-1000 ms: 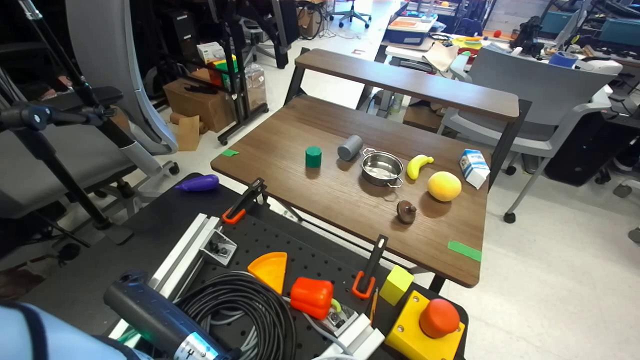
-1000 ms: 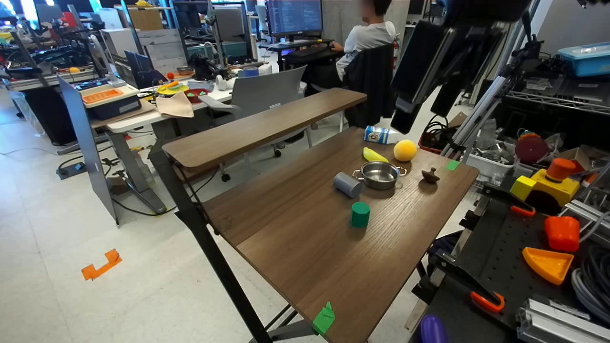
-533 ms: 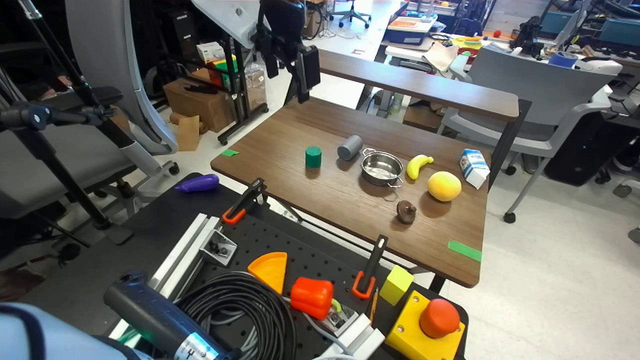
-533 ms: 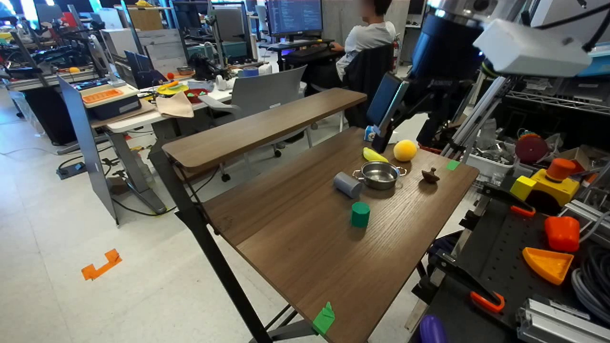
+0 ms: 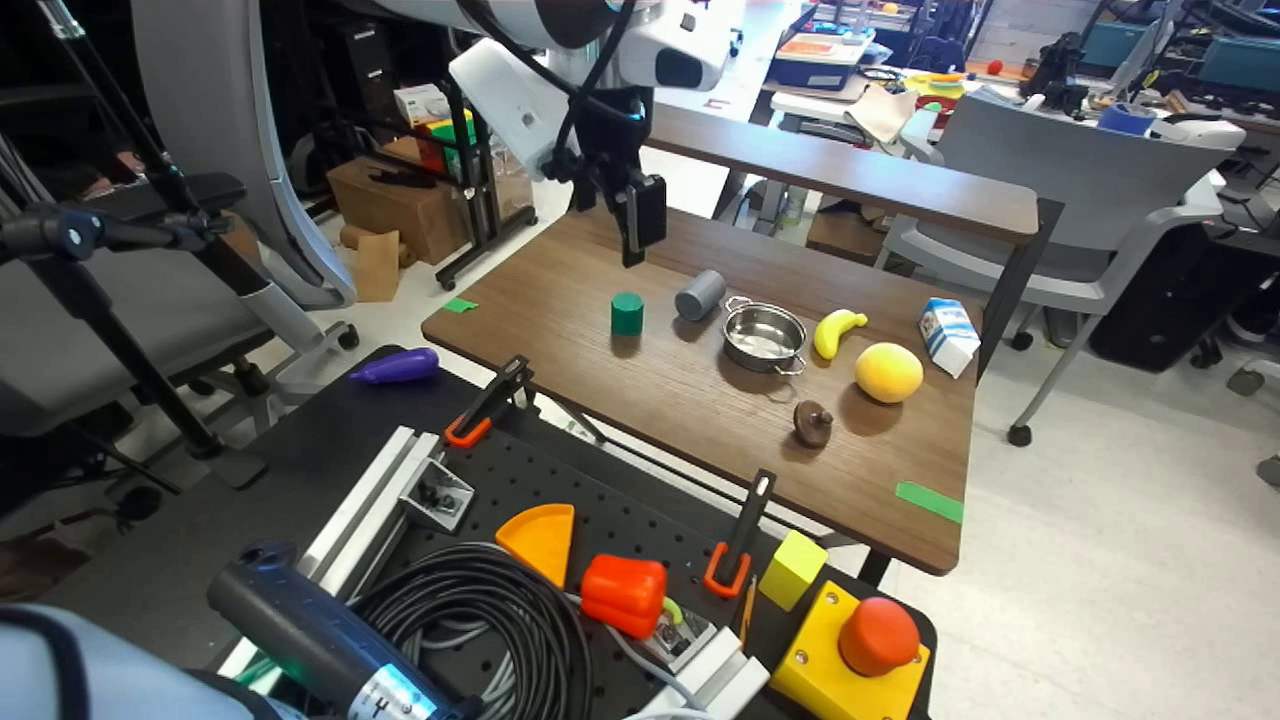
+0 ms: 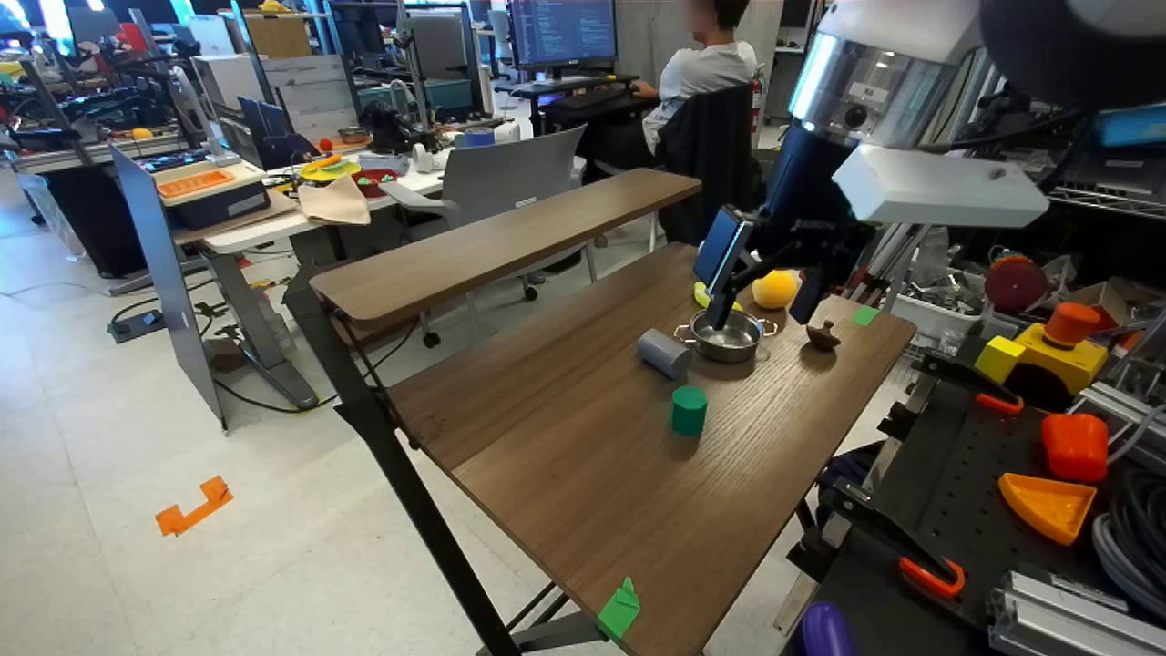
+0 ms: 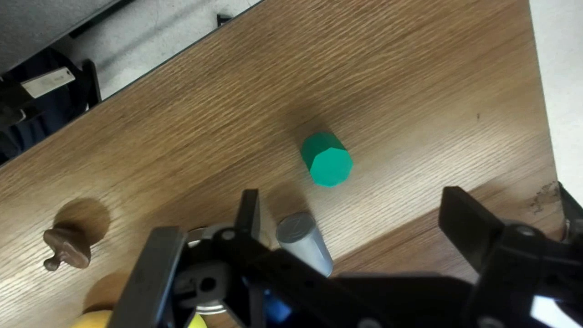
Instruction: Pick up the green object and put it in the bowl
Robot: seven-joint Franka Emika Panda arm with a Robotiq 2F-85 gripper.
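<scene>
The green object (image 5: 627, 314) stands upright on the wooden table, as both exterior views show (image 6: 689, 411). In the wrist view the green object (image 7: 328, 160) lies just ahead of the fingertips, nearer the left finger. The silver bowl (image 5: 748, 356) sits beside a grey cylinder; it also shows in an exterior view (image 6: 726, 352). In the wrist view the bowl (image 7: 212, 310) is mostly hidden behind the gripper. My gripper (image 7: 350, 190) is open and empty, above the table and apart from the objects. It also shows in both exterior views (image 5: 610, 236) (image 6: 761, 321).
The grey cylinder (image 5: 700, 296) lies between green object and bowl. A banana (image 5: 837, 333), yellow ball (image 5: 888, 373), carton (image 5: 949, 336) and brown top-shaped object (image 5: 812, 424) are on the table. A raised shelf (image 5: 820, 165) runs along its far edge.
My gripper has come into view over the table and moved lower. The fingers stay open. The green object, the bowl and the other things have not moved.
</scene>
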